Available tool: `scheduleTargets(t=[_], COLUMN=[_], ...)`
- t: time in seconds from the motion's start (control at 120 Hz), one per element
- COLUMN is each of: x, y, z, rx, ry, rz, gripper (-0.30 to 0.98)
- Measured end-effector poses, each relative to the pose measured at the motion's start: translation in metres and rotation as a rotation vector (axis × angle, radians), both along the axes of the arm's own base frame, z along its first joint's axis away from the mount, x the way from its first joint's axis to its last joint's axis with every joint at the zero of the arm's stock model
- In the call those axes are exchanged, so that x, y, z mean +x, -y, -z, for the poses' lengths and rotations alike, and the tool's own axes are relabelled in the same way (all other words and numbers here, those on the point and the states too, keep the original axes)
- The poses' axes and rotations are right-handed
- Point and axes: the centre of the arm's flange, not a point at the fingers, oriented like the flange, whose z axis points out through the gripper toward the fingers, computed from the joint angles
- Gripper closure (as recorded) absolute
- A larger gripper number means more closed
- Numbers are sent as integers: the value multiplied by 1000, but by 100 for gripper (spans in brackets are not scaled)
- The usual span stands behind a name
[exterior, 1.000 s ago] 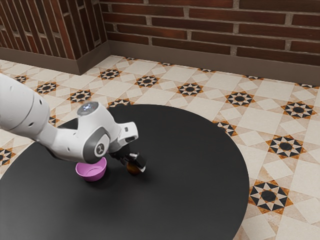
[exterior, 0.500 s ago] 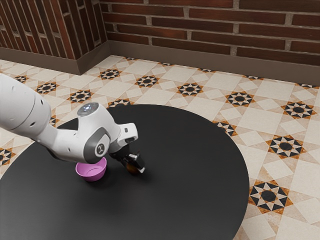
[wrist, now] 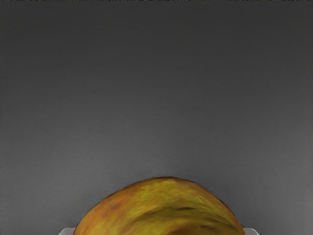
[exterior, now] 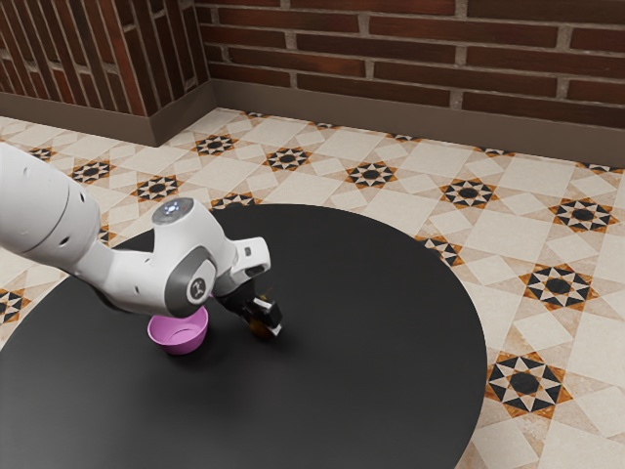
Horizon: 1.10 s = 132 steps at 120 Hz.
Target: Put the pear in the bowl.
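Pear of mottled yellow and orange [wrist: 164,210] sits low at the round black counter [exterior: 391,322], grasped by the black two-finger claw [exterior: 264,325]. Securing it seems the current step; next comes lifting, then carrying to the smooth pink bowl [exterior: 178,339]. The exterior view gives that bowl, the wrist view pale fingertips [wrist: 67,231] flanking the pear.

- Arm [exterior: 39,210]: white, smooth, rounded segments; small dark spots.
- Joint cap [exterior: 198,287]: dark grey, pale marking.
- Disc [exterior: 173,208]: round, grey, bluish-white light.
- Hand housing [exterior: 253,256]: white, small dark mark.
- Gripper [exterior: 270,320]: black, pale-tipped.
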Motion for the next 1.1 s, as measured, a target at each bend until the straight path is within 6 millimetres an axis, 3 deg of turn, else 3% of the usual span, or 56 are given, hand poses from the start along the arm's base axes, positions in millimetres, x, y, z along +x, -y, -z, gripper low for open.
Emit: scheduleTargets(t=[0.2,0.308,0.45,0.567,0.792,1.1], x=[2,1,0,-6,-16,-27], y=[-1,-5,-25,-58,-108,-137], z=[-8,-27,-62,-83,-81,-69], rx=[2,10,24,35,50,62], ry=[11,33,62,60,1,-54], rz=[0,-6,-37,-93,-168,-208], gripper=[41,44,47,48,50,43])
